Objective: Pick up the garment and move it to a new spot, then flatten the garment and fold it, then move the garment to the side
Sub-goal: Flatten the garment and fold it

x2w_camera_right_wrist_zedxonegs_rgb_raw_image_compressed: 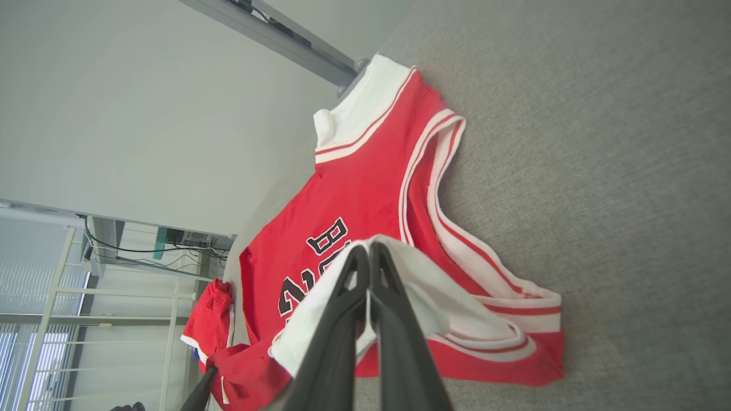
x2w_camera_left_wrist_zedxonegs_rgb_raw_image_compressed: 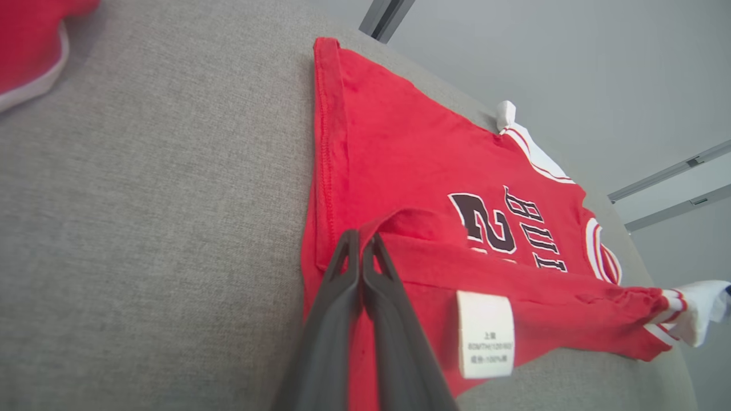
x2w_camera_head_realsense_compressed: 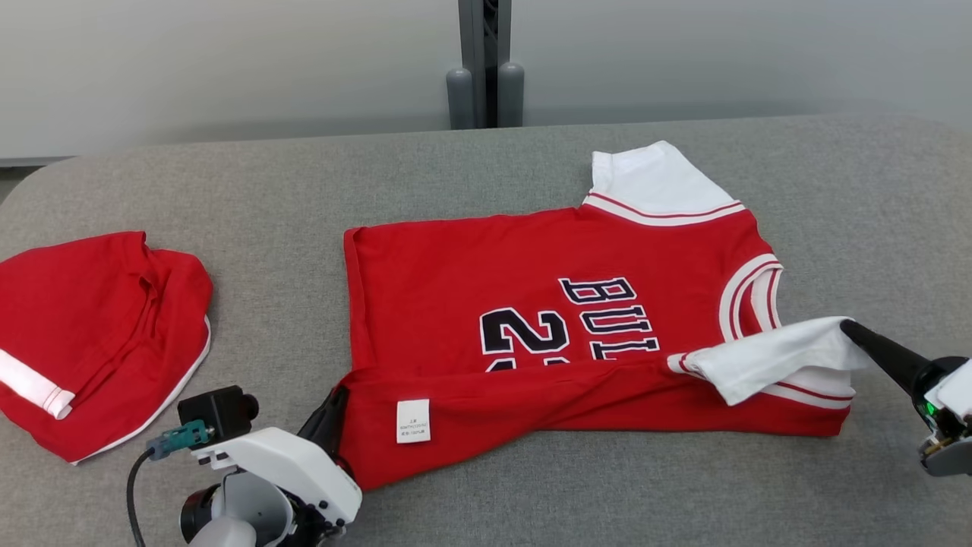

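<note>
Red jersey (x2w_camera_head_realsense_compressed: pixel 547 304), a short-sleeved knit with white sleeves and black lettering, lies spread across the middle of the grey fabric-covered table (x2w_camera_head_realsense_compressed: pixel 531 152). Its neck opening is toward the robot's right and its hem toward the left.

Findings:
- The long edge nearest the robot is lifted and turned partway over the body. This exposes the inside face, which carries a small white care label (x2w_camera_head_realsense_compressed: pixel 412 420).
- Left gripper (x2w_camera_head_realsense_compressed: pixel 334 406): the wrist view shows the fingers pressed together, pinching the near hem corner of the jersey.
- Right gripper (x2w_camera_head_realsense_compressed: pixel 847 327): fingers are clamped together on the near white sleeve (x2w_camera_head_realsense_compressed: pixel 774 353), which is raised and drawn in over the chest.
- A second red garment with white trim (x2w_camera_head_realsense_compressed: pixel 99 327) lies crumpled at the table's left end, well apart from the jersey and not involved.

Assessment: the jersey appears flattened, and the step in hand is the first lengthwise fold. The near side is held at both ends and only partly carried over.

Next move, as judged: both grippers should open together, letting go of the held edge. Uneven release would likely skew the crease or bunch the sleeve under the fold.
</note>
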